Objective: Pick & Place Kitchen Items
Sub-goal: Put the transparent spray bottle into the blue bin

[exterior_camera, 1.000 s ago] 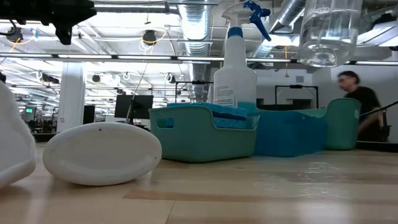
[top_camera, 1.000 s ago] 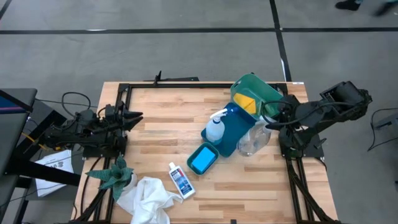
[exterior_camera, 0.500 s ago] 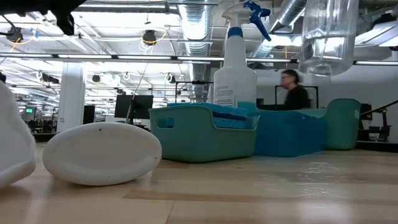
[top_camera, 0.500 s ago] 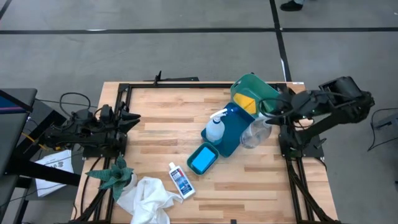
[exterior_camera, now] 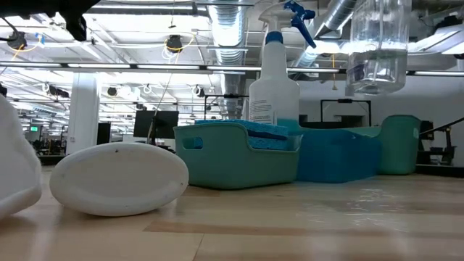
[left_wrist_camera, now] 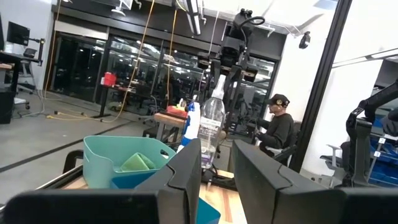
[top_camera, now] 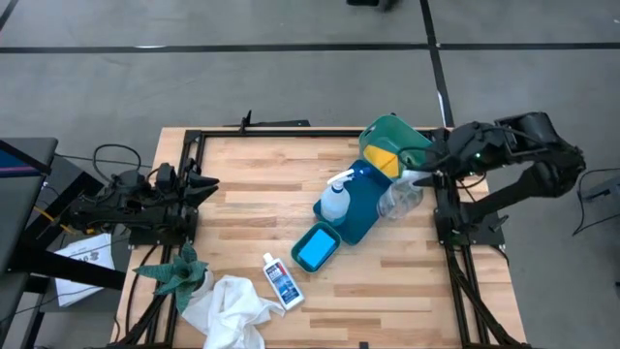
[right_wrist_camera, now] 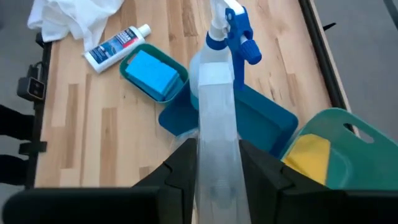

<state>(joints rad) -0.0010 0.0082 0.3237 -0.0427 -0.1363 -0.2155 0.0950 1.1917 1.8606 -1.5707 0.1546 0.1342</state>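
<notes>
A: From above, what had changed?

B: The right claw (top_camera: pixel 423 176) had moved its clear bottle (top_camera: pixel 397 199) a little toward the back, along the dark blue bin's right side. A second before, the bottle hung nearer the front. The left claw (top_camera: pixel 205 182) waited at the left edge, turned and raised slightly.

A: And the other items?

B: Untouched. The spray bottle (top_camera: pixel 335 199) stood in the dark blue bin, a blue sponge (top_camera: pixel 313 249) lay in the small teal bin (top_camera: pixel 316 247), the yellow pad (top_camera: pixel 383 158) sat in the green bin (top_camera: pixel 394 143), and the small bottle (top_camera: pixel 281 279) and white cloth (top_camera: pixel 228 305) lay near the front left.

A: The level view?

B: The clear bottle (exterior_camera: pixel 377 45) hung well above the bins, shifted a little left of where it had been.

A: Left wrist camera?

B: Its claw (left_wrist_camera: pixel 216 171) was slightly parted, holding nothing.

A: Right wrist?

B: The right claw (right_wrist_camera: pixel 217 165) was clenched on the clear bottle (right_wrist_camera: pixel 217 127), beside the spray bottle (right_wrist_camera: pixel 230 31). I judged it was lining up to lower the bottle into a bin, so that placement was not yet done.
</notes>
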